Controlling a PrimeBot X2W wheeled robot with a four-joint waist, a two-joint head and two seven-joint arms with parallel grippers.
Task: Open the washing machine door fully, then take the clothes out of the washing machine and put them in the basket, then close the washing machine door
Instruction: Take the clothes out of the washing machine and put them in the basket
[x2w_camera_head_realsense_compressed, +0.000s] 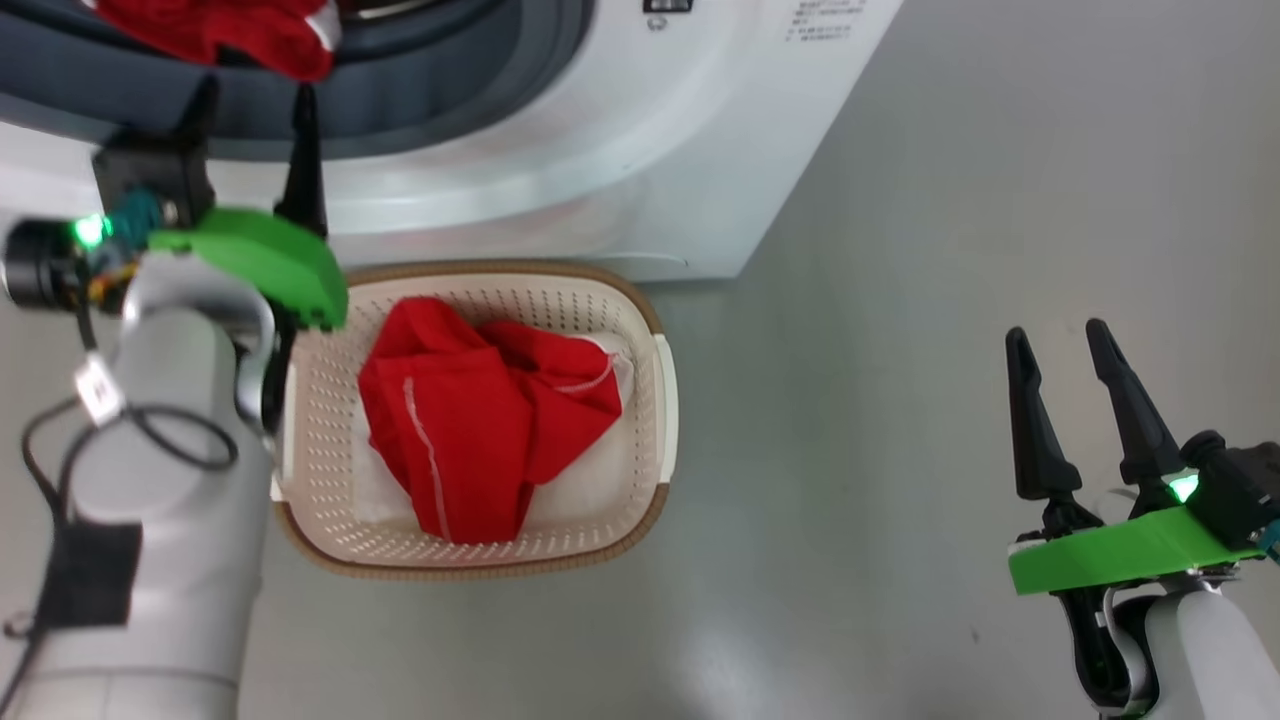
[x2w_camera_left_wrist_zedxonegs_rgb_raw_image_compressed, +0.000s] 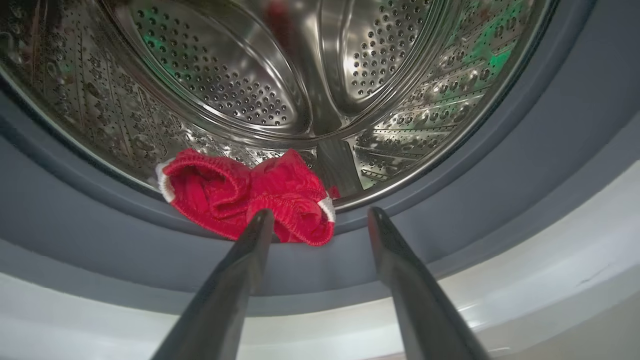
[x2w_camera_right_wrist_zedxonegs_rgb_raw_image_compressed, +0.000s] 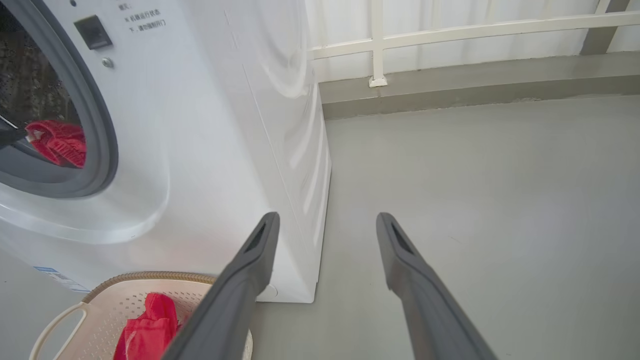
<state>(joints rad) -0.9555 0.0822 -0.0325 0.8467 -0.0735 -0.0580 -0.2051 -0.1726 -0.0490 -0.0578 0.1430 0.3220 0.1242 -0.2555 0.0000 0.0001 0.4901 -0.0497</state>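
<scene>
Left end effector (x2w_camera_left_wrist_zedxonegs_rgb_raw_image_compressed: 321, 215) released, near crumpled red white-trimmed garment (x2w_camera_left_wrist_zedxonegs_rgb_raw_image_compressed: 240, 192) at white washing machine's (x2w_camera_left_wrist_zedxonegs_rgb_raw_image_compressed: 565, 235) grey ring (x2w_camera_left_wrist_zedxonegs_rgb_raw_image_compressed: 75, 220); second red garment (x2w_camera_head_realsense_compressed: 480, 420) in cream perforated basket (x2w_camera_head_realsense_compressed: 620, 490); right end effector (x2w_camera_head_realsense_compressed: 1057, 332) released.

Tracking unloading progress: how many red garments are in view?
2. One garment lies in the basket; the other garment sits at the drum lip. More may hide underneath.

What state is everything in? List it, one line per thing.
washing machine: mouth open, one garment inside.
drum garment: crumpled at the front lip, not gripped.
basket: upright on the floor before the machine, one garment inside.
basket garment: bunched, lying loose.
left gripper: jaws open, by the drum garment, holding nothing.
right gripper: jaws open, empty, above the floor.
</scene>
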